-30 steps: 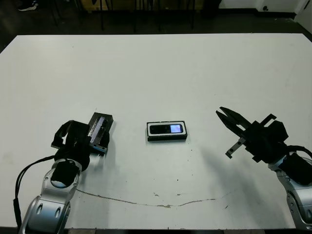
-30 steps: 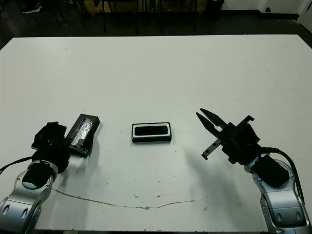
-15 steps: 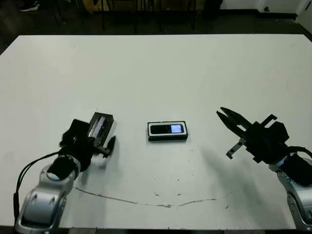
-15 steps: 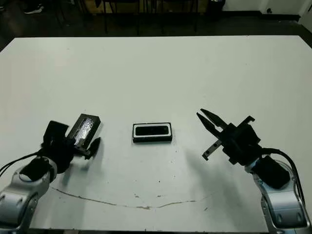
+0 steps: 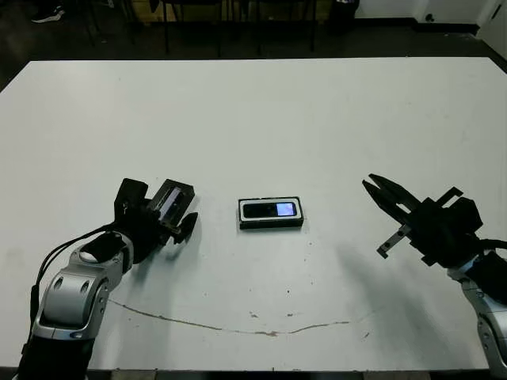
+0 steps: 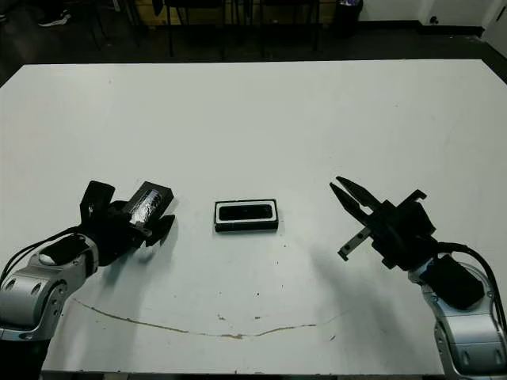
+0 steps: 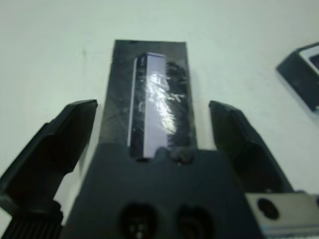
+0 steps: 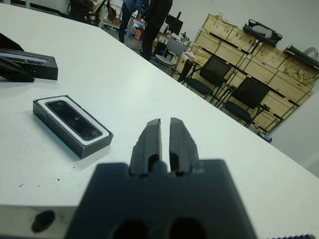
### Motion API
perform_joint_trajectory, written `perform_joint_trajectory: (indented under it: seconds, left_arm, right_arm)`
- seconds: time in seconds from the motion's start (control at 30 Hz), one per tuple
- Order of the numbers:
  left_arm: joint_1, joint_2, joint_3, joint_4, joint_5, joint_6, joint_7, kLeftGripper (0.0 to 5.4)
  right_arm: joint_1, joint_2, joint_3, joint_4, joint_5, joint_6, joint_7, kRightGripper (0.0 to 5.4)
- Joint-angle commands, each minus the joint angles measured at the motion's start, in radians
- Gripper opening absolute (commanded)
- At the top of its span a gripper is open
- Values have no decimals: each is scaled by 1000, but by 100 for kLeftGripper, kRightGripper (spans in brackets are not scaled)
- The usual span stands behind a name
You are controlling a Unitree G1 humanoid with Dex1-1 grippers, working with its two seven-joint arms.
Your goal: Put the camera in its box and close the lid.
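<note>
Black lid (image 7: 149, 94) lies between the left end effector's (image 7: 154, 129) spread fingers, untouched.

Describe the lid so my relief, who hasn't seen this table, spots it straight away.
On the white table, look to the robot's left of the small white-lined box at the middle, which has the camera in it. The lid is the flat black slab lying between the open fingers of the left gripper. A shiny silvery patch on its face sets it apart.
</note>
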Motion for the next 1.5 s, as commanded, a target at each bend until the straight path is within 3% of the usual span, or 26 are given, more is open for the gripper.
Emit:
perform_joint_trajectory:
  seconds: [0.03,0.13,0.37,0.67,0.8,1.07,1.37,1.5]
  left_arm:
    - [76,12,-12,66,31,43,31,449]
    - [67,20,-20,42,10,69,9,395]
    - [47,155,-121,-95,-7,72,-126,279]
    - [-5,227,-87,-271,-41,52,-186,277]
    - [-63,243,-66,-281,-42,29,-194,277]
    - [-279,250,-50,13,-88,-204,-387,277]
    - [-501,203,-156,489,-45,-487,-641,277]
    - [-581,164,-194,676,-28,-534,-742,277]
  right_arm:
    - [14,-15,-5,-3,2,17,6,0]
    - [14,-17,-4,-9,-5,23,3,0]
    - [13,-8,-1,3,-3,14,3,0]
    - [4,13,13,64,4,-62,11,0]
    - [1,17,23,55,8,-40,2,0]
    - [-10,18,40,42,-14,-18,-13,0]
    - [-10,17,44,37,-25,11,-21,0]
    - [-15,17,46,46,-25,27,-25,0]
